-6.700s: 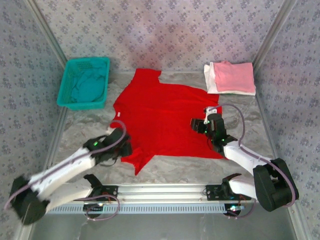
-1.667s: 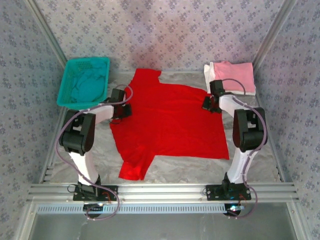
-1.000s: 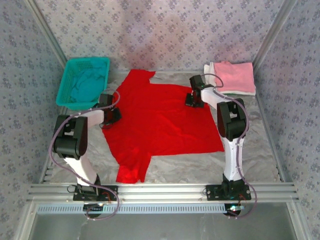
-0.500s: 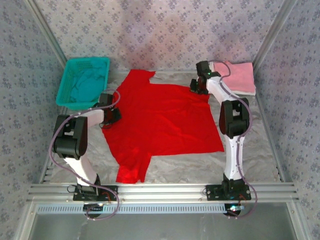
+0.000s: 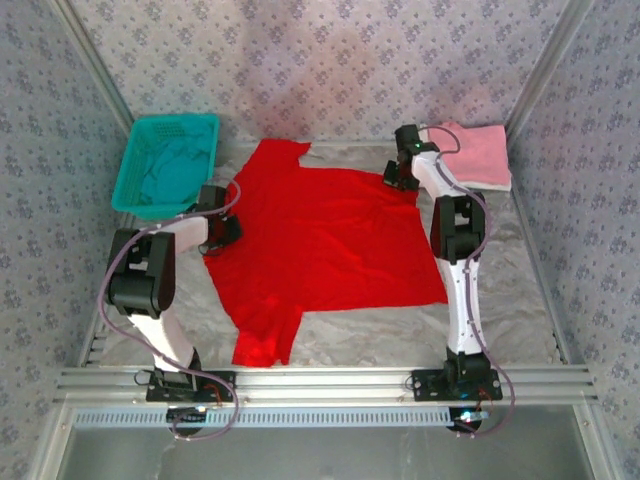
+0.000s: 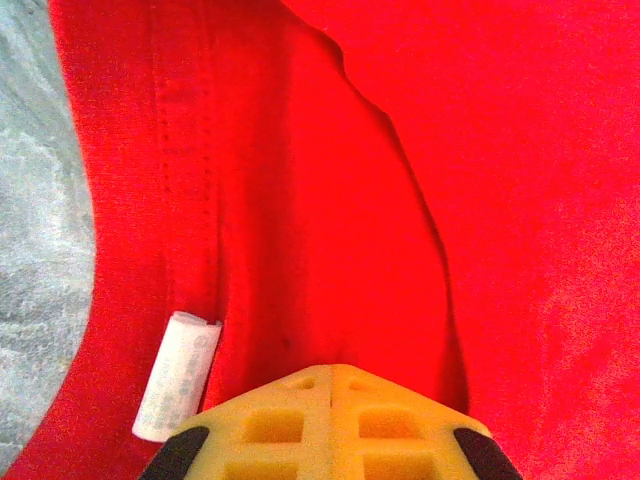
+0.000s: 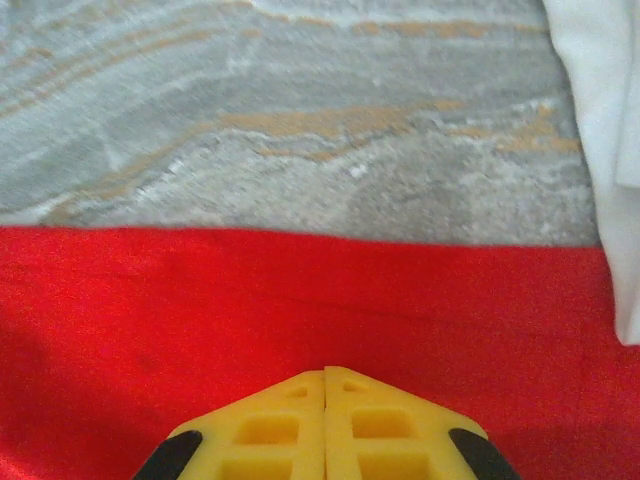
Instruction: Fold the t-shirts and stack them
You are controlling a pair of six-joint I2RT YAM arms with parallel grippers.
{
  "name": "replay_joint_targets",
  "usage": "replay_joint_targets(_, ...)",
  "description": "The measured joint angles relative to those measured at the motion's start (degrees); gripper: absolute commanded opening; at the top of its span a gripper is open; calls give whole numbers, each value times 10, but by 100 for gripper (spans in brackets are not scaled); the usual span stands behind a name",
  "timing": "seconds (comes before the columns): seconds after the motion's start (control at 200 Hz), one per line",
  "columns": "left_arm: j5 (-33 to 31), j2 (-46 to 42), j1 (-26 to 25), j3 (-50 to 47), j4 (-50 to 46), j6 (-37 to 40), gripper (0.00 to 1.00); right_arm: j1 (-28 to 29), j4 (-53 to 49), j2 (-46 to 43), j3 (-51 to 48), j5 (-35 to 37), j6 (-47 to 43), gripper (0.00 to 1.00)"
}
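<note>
jaws pressed together on both arms. left gripper [image 6: 330,372] sits at the red shirt's [image 5: 330,240] collar. right gripper [image 7: 325,374] sits at its far edge, near the white shirt [image 7: 600,150].

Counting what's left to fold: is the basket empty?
No, a teal shirt lies crumpled inside the basket.

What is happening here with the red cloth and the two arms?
Two arms are working on a red t-shirt, which lies spread flat on the table. The left gripper, shut, sits at its collar side and seems to pinch the cloth; the right gripper, also shut, rests at its far edge. A pink t-shirt lies folded on a white t-shirt nearby. A teal t-shirt lies in the basket.
</note>
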Motion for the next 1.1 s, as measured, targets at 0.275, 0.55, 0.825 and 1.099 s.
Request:
replay_joint_targets(0.275,0,2,0,11,-3,0,0,1,0,69,101,-10,38,7)
replay_joint_targets(0.55,-6,2,0,33,-5,1,0,-4,26,122,180,-25,84,1)
replay_joint_targets(0.825,-15,2,0,66,-16,18,0,-8,112,193,270,-82,94,1)
replay_joint_targets(1.099,-15,-26,-5,85,-26,24,0,-14,143,150,256,-116,76,16)
